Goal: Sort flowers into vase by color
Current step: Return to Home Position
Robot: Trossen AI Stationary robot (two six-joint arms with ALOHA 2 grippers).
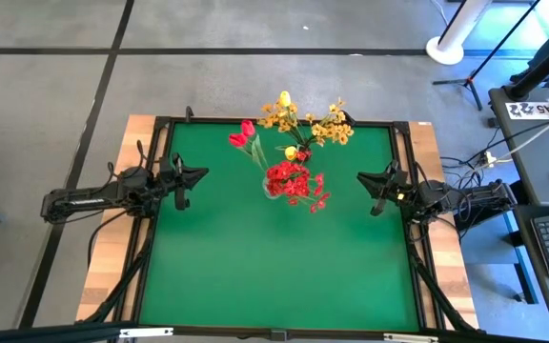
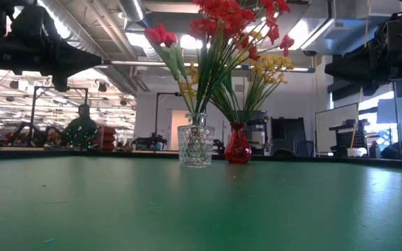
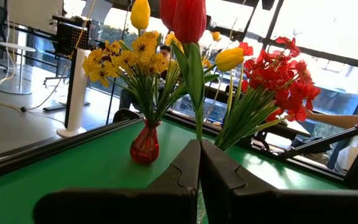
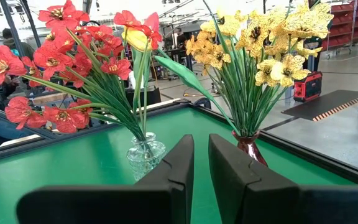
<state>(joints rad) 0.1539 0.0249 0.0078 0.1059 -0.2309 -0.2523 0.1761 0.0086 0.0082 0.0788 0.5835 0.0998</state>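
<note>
Dark fingers of the left gripper [image 3: 199, 149] fill the front of its wrist view, pressed together with nothing between them. Those of the right gripper [image 4: 201, 146] stand a narrow gap apart, also empty. Seen from above, each gripper hangs over its own side of the green mat [image 1: 255, 276], pointing inward, with both vases between them and well apart from either. The clear vase [image 4: 145, 155] stands nearer the middle, holding the red flowers [image 1: 289, 179] and a red tulip [image 1: 244, 133] that leans out toward the left arm's side. A yellow tulip [image 4: 137, 38] seems to rise among them, though its stem cannot be traced for certain. Just beyond, toward the far edge, the red vase [image 3: 145, 144] carries the yellow-orange sprays [image 1: 327, 129]. Stems stand upright and fan outward. Going to rest looks like a matter of each arm drawing outward, away from the blossoms. The mat's sides and near half offer open room, and the leaning red tulip lies closest to the left gripper's path.
</note>
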